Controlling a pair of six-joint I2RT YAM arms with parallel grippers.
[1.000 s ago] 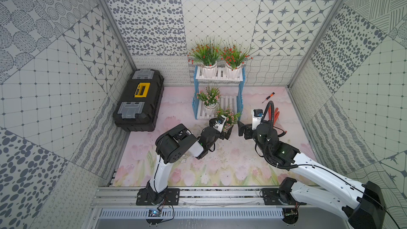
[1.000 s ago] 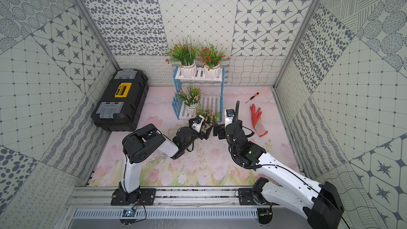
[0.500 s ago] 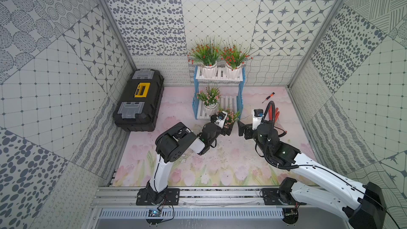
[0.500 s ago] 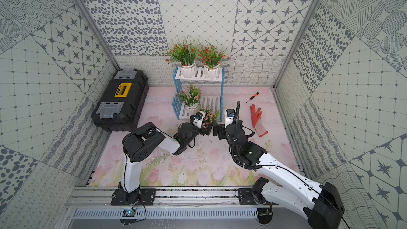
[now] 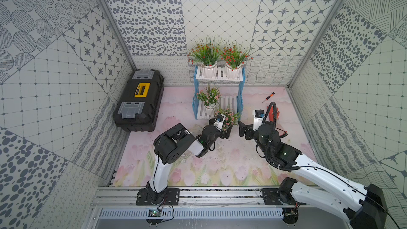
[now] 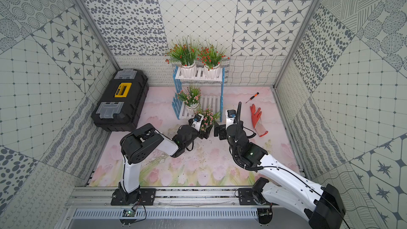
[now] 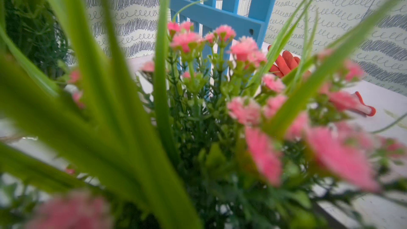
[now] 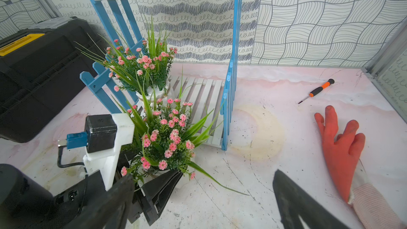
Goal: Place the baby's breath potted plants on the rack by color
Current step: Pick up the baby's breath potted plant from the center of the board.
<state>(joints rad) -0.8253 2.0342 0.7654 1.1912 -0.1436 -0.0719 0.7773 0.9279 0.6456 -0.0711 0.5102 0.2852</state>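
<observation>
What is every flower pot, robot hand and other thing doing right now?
Two red-orange flowered potted plants: upright, side by side on the top shelf.
Blue and white two-tier rack: standing upright.
Pink plant on the lower shelf: upright.
Second pink plant: upright, in front of the rack, between the jaws.
Left gripper: around its pot, jaws wide.
Right gripper: open, empty.
Black and yellow toolbox: closed.
Orange glove: lying flat.
Screwdriver: lying flat.

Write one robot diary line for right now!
left gripper: around second pink plant | right gripper: open, empty | rack: two red plants on top
</observation>
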